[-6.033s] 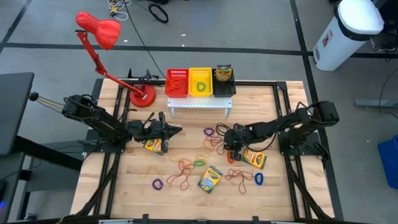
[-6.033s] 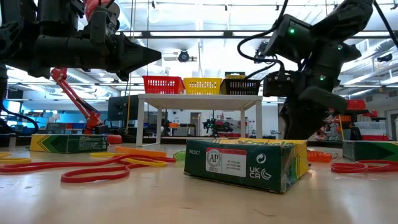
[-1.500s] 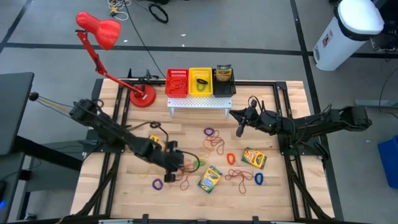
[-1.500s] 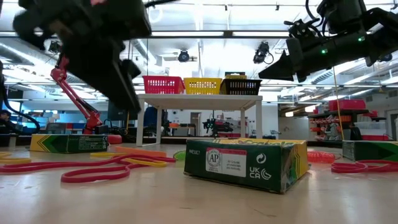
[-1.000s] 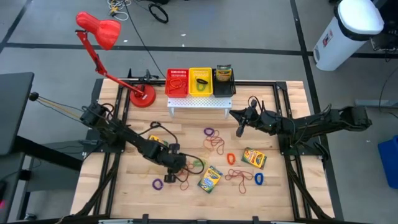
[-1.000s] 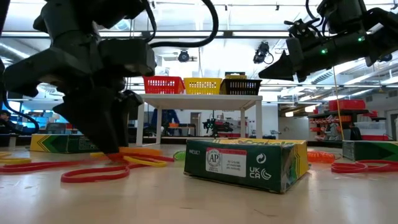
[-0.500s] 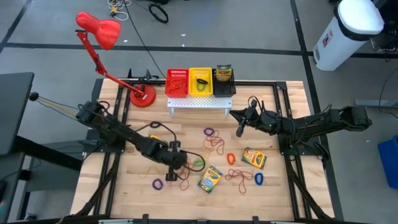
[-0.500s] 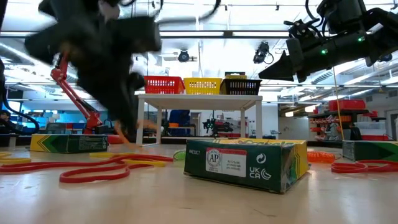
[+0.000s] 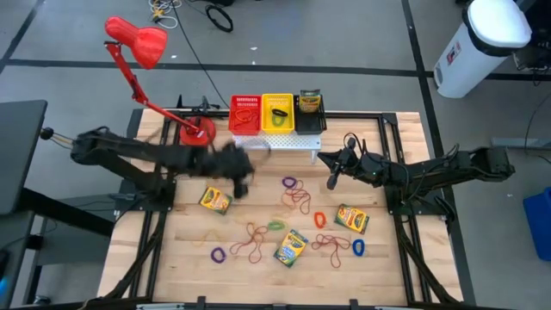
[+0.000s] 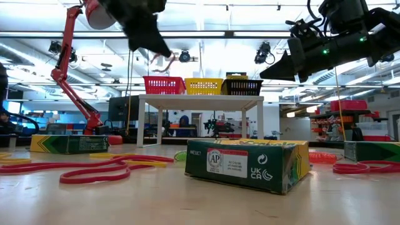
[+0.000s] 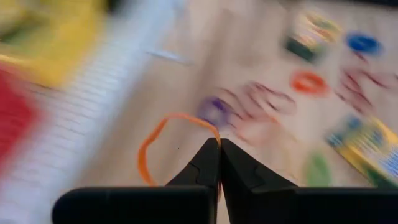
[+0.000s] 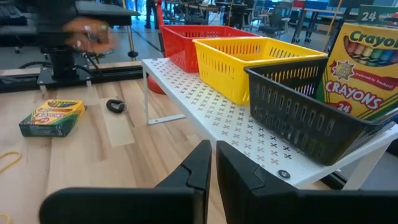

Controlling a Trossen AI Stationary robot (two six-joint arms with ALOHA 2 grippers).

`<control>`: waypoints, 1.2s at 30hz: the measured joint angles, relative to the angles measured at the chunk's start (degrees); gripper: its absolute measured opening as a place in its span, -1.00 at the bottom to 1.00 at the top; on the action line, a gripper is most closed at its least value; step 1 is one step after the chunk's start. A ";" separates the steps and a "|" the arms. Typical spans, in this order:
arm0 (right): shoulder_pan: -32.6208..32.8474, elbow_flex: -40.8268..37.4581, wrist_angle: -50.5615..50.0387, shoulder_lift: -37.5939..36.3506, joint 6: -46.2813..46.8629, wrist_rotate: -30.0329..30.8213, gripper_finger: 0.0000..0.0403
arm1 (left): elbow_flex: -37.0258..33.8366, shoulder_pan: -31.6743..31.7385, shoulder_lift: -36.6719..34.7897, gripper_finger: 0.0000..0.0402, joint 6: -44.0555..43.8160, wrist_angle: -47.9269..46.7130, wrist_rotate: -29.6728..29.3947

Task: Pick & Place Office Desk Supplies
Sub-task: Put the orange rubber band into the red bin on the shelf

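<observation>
- Above the wooden table, the left gripper is pinching a thin orange rubber band, hanging near the white perforated rack.
- Beside that rack, the right gripper is hovering clenched, empty.

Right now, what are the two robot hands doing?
Left gripper: closed, holding an orange rubber band.
Right gripper: closed, empty.

Premises: a robotics lab or workshop. Evidence: low view shows an open hall with ceiling light strips across the upper frame and numbered shelving at right; grey taped floor surrounds the table.
</observation>
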 joint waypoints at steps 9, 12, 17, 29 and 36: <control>-0.02 0.00 0.05 0.00 0.00 0.00 -0.84 | 14.61 21.17 2.58 -0.95 11.88 -9.04 5.73; 0.00 0.00 -0.03 0.00 0.00 -0.01 -0.84 | 17.93 27.24 5.57 -0.95 13.28 -10.85 8.47; 0.00 0.00 0.00 0.00 0.00 0.00 -0.84 | 19.01 34.62 10.61 -0.95 13.84 -13.18 13.89; -0.02 0.00 0.03 0.00 0.00 0.00 -0.84 | 19.01 37.47 15.07 -0.70 13.74 -13.06 14.20; -0.01 0.00 0.03 0.00 0.00 0.00 -0.84 | 19.01 35.88 12.30 -0.47 13.74 -13.20 13.99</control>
